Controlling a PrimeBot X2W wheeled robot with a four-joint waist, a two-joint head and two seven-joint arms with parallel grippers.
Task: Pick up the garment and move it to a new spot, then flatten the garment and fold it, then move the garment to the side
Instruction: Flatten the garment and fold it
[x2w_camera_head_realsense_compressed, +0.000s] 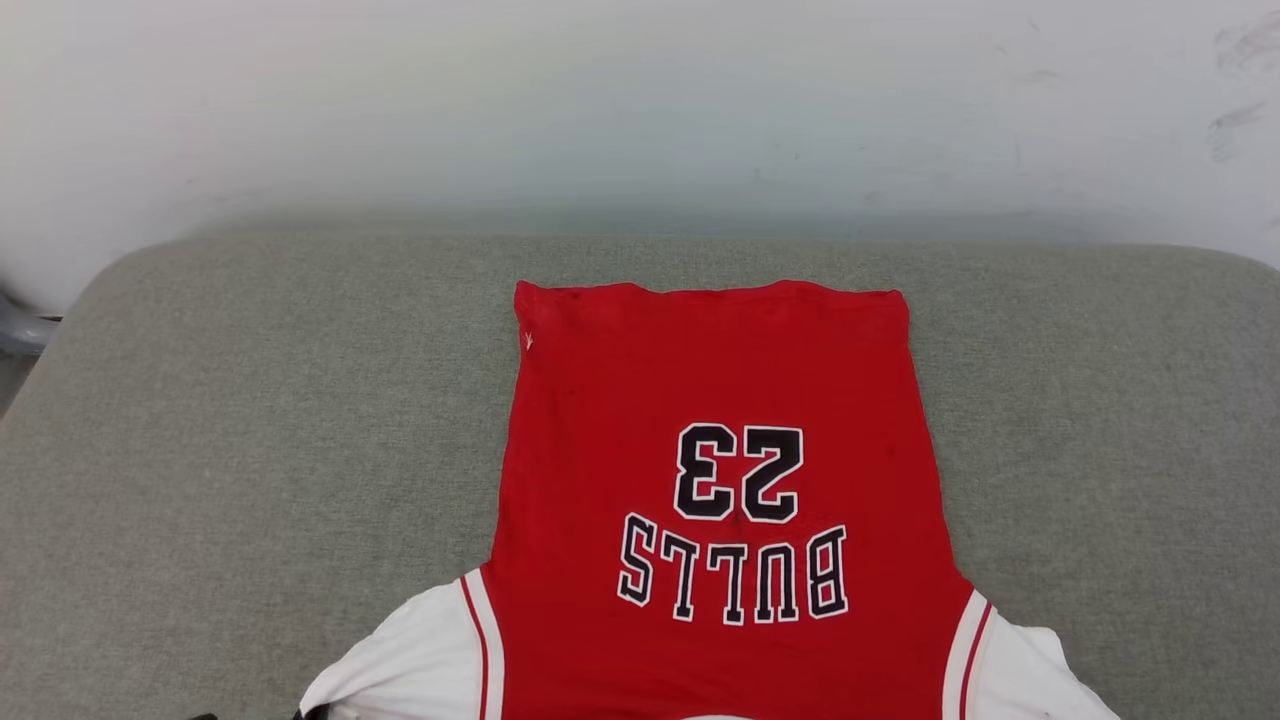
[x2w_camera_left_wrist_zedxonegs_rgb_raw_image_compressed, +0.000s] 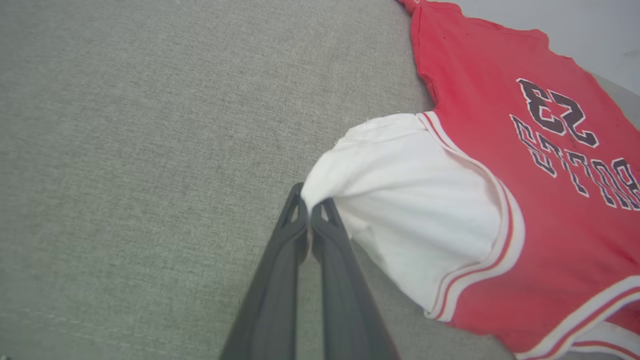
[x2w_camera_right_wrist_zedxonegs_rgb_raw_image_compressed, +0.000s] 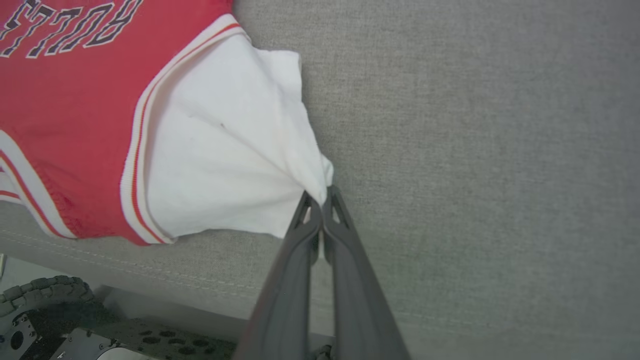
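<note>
Both garment (x2w_camera_head_realsense_compressed: 720, 380) sleeve edges pinched, seemingly tight: left fingers (x2w_camera_left_wrist_zedxonegs_rgb_raw_image_compressed: 285, 260) | right fingers (x2w_camera_right_wrist_zedxonegs_rgb_raw_image_compressed: 345, 250) | cushion (x2w_camera_head_realsense_compressed: 250, 450) open sideways

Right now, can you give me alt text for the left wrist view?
The left gripper is shut on the tip of the white sleeve of a red jersey. The jersey lies front up on a grey cushion, "23" and "BULLS" showing.
</note>
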